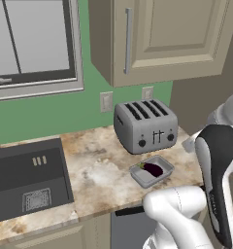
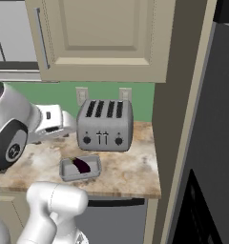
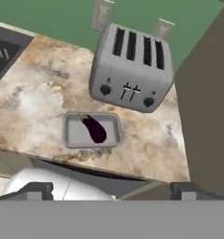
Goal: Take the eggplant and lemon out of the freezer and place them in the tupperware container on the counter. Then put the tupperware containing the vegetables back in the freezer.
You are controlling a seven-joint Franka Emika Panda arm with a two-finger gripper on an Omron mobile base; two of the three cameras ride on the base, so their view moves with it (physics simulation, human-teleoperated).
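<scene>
The two small dark finger tips of the robot's gripper (image 3: 111,190) sit far apart at the bottom corners of the hand view, so the jaws stand wide open and hold nothing. They hover above and in front of the counter's front edge, looking down at the worktop.

The landmark is the silver four-slot toaster (image 3: 131,69), which stands at the back of the beige-brown marbled stone counter (image 3: 34,105). Just in front of the toaster, apart from it, lies the small shallow grey translucent tupperware container (image 3: 91,130) with rounded corners. Inside it rests the small dark purple eggplant (image 3: 94,129), lying at a slant across the tray floor with its stem end toward the toaster. In the left base view the same container (image 1: 151,171) and eggplant (image 1: 153,168) sit just in front of the toaster (image 1: 145,125).

The toaster's front shows two knobs and two slim levers; no brand name or lettering can be read on it. Two blank pale outlet plates (image 1: 106,101) are on the green wall behind the toaster.

To the toaster's right, a tall brown-grey panel (image 2: 176,119) closes off the counter's end. To the toaster's left, bare counter runs to a dark sunken sink (image 1: 26,177). A narrow strip of stone separates the container from the counter's front edge. Above the toaster hangs a beige wall cabinet (image 1: 162,39) with a long metal handle.
</scene>
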